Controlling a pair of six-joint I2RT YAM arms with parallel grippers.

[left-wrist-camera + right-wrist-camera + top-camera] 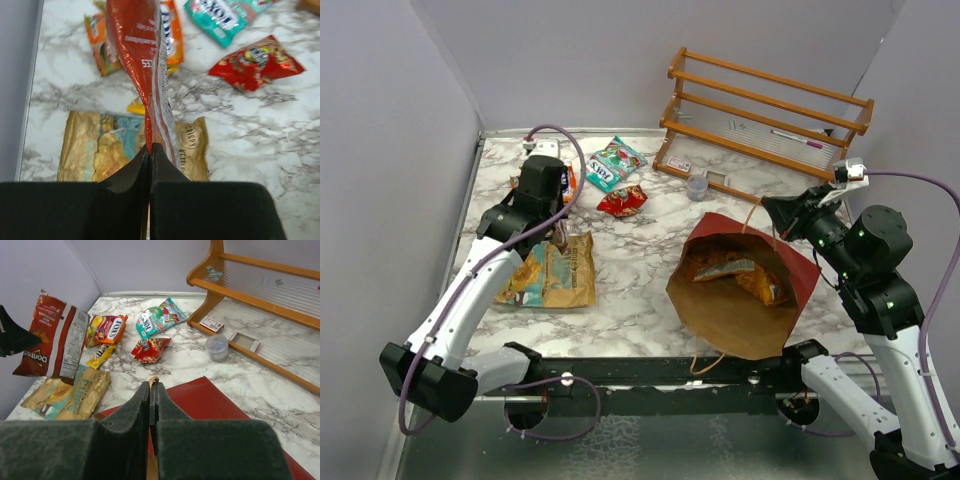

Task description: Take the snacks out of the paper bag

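The red paper bag lies open at centre right, its brown inside showing, with orange and teal packets inside. My right gripper is shut on the bag's string handle above its red side. My left gripper is shut on a red Doritos packet, which hangs above the flat tan-and-blue pouch. The packet also shows in the right wrist view. On the table lie a teal packet, a small red packet, an orange packet and a yellow packet.
An orange wooden rack stands at the back right, with a small clear cup in front of it. Grey walls close in the left, back and right sides. The loose packets crowd the back left of the marble table.
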